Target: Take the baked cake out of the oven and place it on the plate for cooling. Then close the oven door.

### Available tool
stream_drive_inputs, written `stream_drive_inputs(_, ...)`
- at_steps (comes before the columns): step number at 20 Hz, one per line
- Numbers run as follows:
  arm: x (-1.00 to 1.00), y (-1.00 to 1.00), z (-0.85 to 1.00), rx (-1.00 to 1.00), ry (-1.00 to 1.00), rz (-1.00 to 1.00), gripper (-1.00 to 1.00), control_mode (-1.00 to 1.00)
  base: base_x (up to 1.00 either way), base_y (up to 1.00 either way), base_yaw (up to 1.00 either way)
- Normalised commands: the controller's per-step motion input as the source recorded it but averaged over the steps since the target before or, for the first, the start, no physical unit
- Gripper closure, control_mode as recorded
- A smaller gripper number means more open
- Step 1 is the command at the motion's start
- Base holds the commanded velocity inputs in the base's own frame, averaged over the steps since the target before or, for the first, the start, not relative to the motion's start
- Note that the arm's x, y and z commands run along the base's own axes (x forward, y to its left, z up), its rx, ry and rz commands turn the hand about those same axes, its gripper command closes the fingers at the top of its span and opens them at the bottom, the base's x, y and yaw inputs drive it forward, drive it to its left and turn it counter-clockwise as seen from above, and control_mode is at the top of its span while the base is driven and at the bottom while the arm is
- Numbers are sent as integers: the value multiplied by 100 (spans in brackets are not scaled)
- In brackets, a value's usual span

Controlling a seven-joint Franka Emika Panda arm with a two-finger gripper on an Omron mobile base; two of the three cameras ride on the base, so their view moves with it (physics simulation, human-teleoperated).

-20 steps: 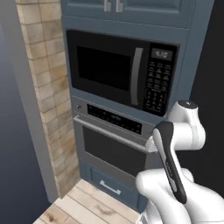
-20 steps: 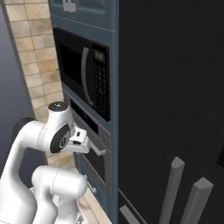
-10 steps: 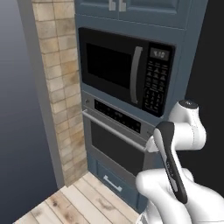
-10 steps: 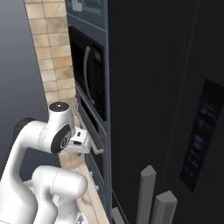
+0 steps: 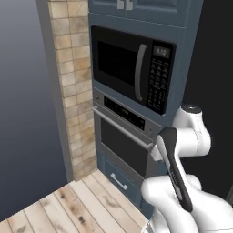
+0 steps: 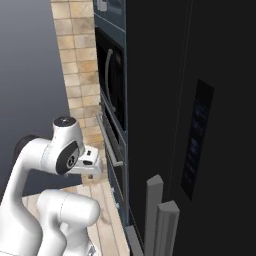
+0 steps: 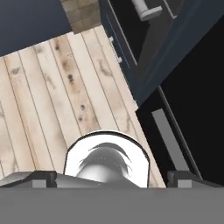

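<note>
The oven (image 5: 129,119) is built into a blue cabinet column below a black microwave. The oven door (image 5: 122,146) is shut, and its long silver bar handle (image 5: 119,128) runs across the top. The baked cake is hidden behind that door, and the plate is out of view. My gripper (image 7: 111,180) hangs open and empty, pointing down at the wooden floor, with its fingertips (image 7: 43,179) wide apart. In the right base view my hand (image 6: 91,162) sits a short way in front of the oven's handle (image 6: 113,152), not touching it.
The black microwave (image 5: 132,68) with a vertical handle sits above the oven. Below the oven is a blue drawer (image 5: 119,181). A tan brick wall (image 5: 73,91) stands left of the column. A tall black fridge (image 6: 200,100) fills the right. The plank floor (image 5: 68,209) lies in front.
The base has driven, so the whole scene has shifted: the oven column now sits further right in the left base view. The arm keeps its pose and the gripper stays open.
</note>
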Motion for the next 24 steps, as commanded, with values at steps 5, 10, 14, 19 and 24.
stream_drive_inputs(5, 1, 86, -17, -49, 1, -6, -100, -100, 0, 0, 0)
stream_drive_inputs(10, 17, 86, -7, -36, -1, -13, -100, -100, 0, 0, 0)
stream_drive_inputs(14, 61, 28, -8, -11, -8, -1, -100, -100, 0, 0, 0)
stream_drive_inputs(19, 68, 28, -1, -4, -4, 0, -100, -100, 0, 0, 0)
stream_drive_inputs(24, 44, 57, 0, -12, 0, 0, -100, -100, 0, 0, 0)
